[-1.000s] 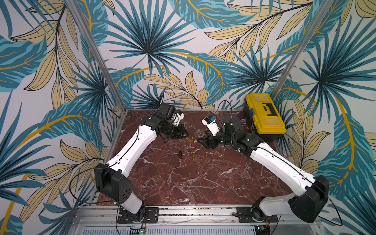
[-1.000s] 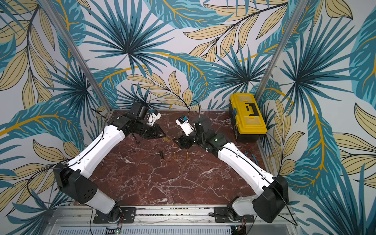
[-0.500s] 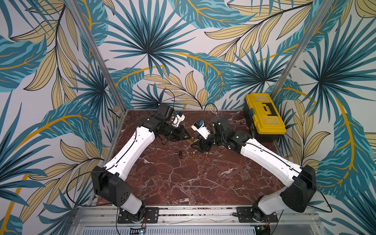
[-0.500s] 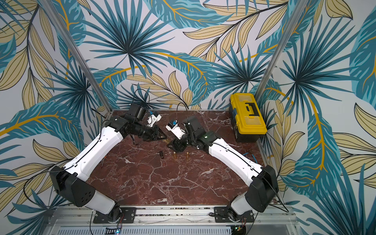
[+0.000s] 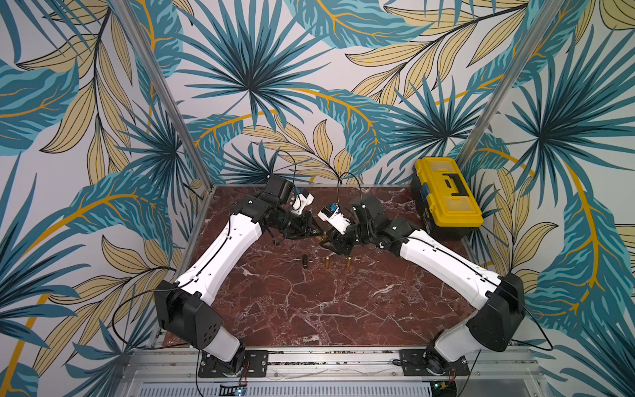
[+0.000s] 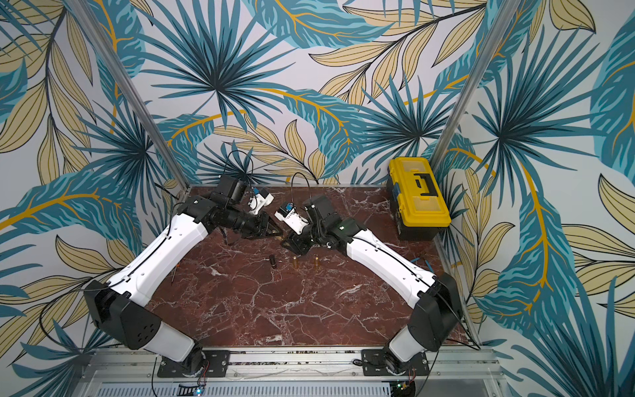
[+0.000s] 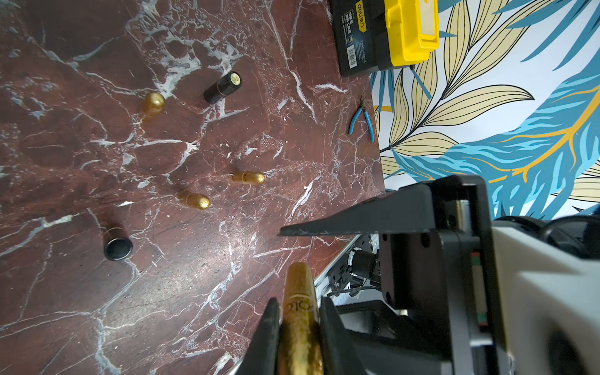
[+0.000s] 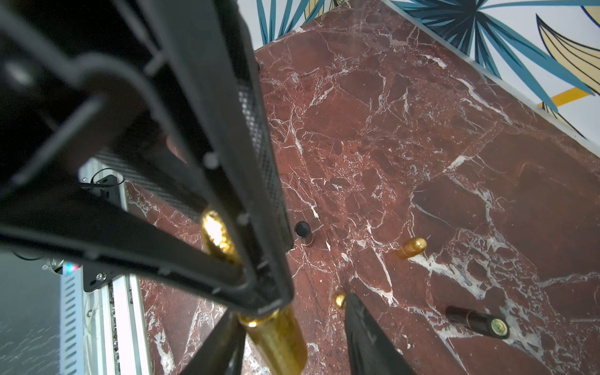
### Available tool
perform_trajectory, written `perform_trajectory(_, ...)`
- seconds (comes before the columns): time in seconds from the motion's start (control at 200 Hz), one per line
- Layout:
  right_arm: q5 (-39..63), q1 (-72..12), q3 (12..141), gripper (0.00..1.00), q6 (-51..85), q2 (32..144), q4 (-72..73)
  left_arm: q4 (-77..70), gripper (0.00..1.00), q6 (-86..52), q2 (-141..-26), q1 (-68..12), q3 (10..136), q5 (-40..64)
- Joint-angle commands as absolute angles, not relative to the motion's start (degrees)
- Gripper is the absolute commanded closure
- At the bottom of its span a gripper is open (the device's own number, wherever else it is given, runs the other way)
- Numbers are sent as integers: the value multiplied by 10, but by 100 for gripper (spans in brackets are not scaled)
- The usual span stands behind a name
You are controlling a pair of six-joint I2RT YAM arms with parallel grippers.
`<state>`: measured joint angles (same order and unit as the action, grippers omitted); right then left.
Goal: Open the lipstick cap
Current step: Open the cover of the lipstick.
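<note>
A gold lipstick (image 7: 298,311) is clamped between the fingers of my left gripper (image 7: 300,302), which is shut on it near its printed band, with the rounded end sticking out past the fingertips. The tube shows in one piece. Both top views show the two grippers meeting tip to tip above the back middle of the table, left gripper (image 5: 314,232) and right gripper (image 5: 329,242). In the right wrist view the lipstick's free end (image 8: 279,337) lies between the fingers of my right gripper (image 8: 292,318). It touches one finger; the other finger (image 8: 363,331) stands clear of it.
Two gold tubes (image 5: 326,263) (image 5: 348,262) and a black tube (image 5: 304,261) stand on the marble table (image 5: 309,309) just in front of the grippers. Another black tube (image 7: 223,87) stands farther back. A yellow toolbox (image 5: 446,196) sits back right, blue pliers (image 7: 362,121) near the right edge.
My right arm has swung left to meet the left gripper, and its jaws have narrowed around the lipstick's free end. The left gripper has shifted slightly toward the middle, still holding the lipstick.
</note>
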<state>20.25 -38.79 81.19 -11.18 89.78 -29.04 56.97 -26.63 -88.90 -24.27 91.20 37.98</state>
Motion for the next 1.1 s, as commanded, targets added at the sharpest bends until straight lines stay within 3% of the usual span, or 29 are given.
perform_trajectory(0.0, 204, -393, 821, 55, -119, 905, -300, 575, 100, -266, -885, -241, 910, 390)
perform_trajectory(0.416, 193, -396, 822, 69, -120, 910, -315, 575, 100, -267, -889, -240, 919, 384)
perform_trajectory(0.476, 193, -396, 822, 75, -120, 911, -316, 575, 100, -267, -889, -240, 919, 384)
perform_trajectory(0.541, 190, -396, 821, 93, -118, 911, -316, 575, 100, -268, -890, -240, 919, 383)
perform_trajectory(0.571, 188, -396, 821, 96, -116, 911, -315, 575, 100, -267, -889, -238, 920, 383)
perform_trajectory(1.092, 152, -397, 784, 100, -102, 886, -300, 574, 100, -271, -893, -198, 937, 370)
